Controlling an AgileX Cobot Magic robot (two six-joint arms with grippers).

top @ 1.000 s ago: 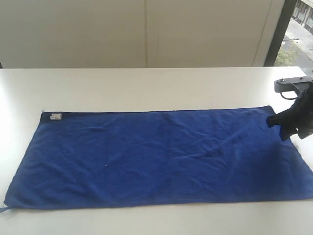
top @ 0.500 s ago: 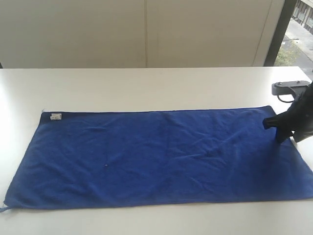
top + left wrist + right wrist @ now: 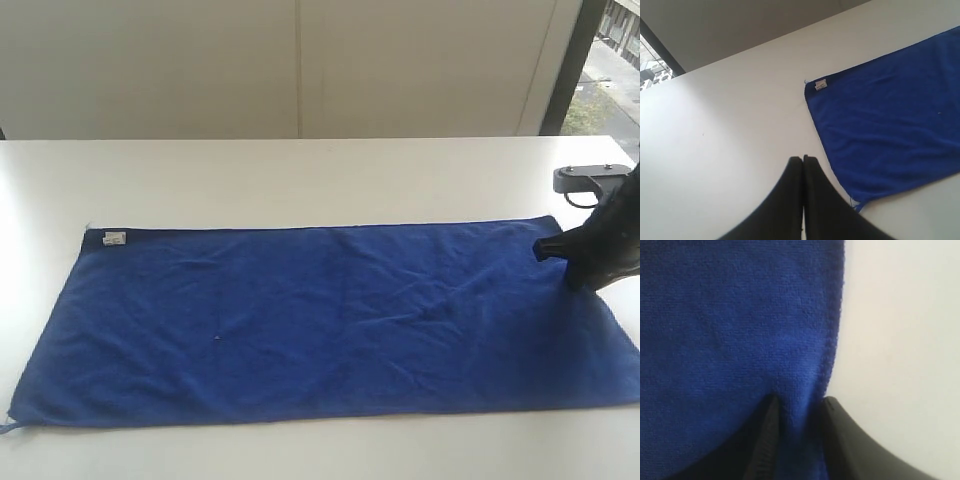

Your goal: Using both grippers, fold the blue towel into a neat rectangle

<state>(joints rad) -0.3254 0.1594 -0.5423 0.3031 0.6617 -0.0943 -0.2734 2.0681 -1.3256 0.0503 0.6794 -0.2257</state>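
**Hem pinched for first fold**

Blue towel (image 3: 320, 320) spread flat across the table (image 3: 300, 180). Right pincer (image 3: 800, 407) clamped on a ridge of its hem (far right corner), ready for lifting. Left pincer (image 3: 803, 162) pressed together, empty, off the labelled end.

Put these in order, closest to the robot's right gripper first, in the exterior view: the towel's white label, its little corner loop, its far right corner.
Starting from the right gripper:
1. The far right corner of the blue towel, just beside it.
2. The white label, at the far left corner.
3. The corner loop, at the near left corner, diagonally across.
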